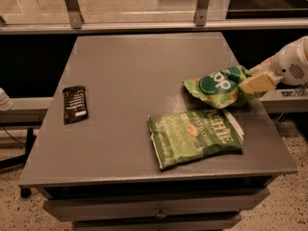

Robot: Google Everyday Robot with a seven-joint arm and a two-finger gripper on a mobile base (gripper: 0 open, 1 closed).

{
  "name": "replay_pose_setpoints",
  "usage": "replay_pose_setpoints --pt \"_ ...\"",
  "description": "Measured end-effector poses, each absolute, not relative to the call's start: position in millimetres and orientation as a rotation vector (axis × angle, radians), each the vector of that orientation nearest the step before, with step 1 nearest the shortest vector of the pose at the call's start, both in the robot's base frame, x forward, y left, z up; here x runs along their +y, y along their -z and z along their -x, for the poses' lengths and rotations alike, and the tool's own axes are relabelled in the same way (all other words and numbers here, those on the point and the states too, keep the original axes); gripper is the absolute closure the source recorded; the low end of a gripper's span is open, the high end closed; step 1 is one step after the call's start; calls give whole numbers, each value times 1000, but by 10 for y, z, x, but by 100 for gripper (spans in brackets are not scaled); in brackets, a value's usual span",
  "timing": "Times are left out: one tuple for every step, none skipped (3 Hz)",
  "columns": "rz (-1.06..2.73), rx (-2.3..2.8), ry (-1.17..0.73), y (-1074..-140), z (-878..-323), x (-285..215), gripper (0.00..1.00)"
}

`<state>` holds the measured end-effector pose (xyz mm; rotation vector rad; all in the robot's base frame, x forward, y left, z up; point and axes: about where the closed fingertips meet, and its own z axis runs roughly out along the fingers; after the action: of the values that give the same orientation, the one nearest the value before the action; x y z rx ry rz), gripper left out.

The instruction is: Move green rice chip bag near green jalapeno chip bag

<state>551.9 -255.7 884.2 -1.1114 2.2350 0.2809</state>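
Green rice chip bag (219, 85): right side of the desk (134, 66), toward the far half, close to the right edge. Puffy, lying tilted, dark round logo facing up and toward the camera (white letters read upside down from here). Cannot tell if its underside touches the desk top.

Pincer (246, 84): comes in from the right edge, tan fingers partly open at the bag's right end, still opening. White arm (291, 64) behind it, reaching past the desk's side.

Green jalapeno chip bag (195, 136): flat on the desk, just in front of the rice bag, toward the near edge. White "Kettle" lettering along its right part. The two bags sit very close; the rice bag's lower edge is just beside the jalapeno bag's far right corner.

Black packet (75, 104): flat near the left edge, well apart from both bags.
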Motion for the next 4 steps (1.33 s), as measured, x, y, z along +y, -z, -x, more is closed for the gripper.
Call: replay_pose_setpoints --pt "1111 2235 -281 -8847 -5519 -2557 59" --pt "1103 2242 -320 -8832 -5460 -2498 35" --pt "1103 2242 -320 -8834 -5459 -2498 13" --pt "1090 2247 -426 -8872 -5288 -2343 0"
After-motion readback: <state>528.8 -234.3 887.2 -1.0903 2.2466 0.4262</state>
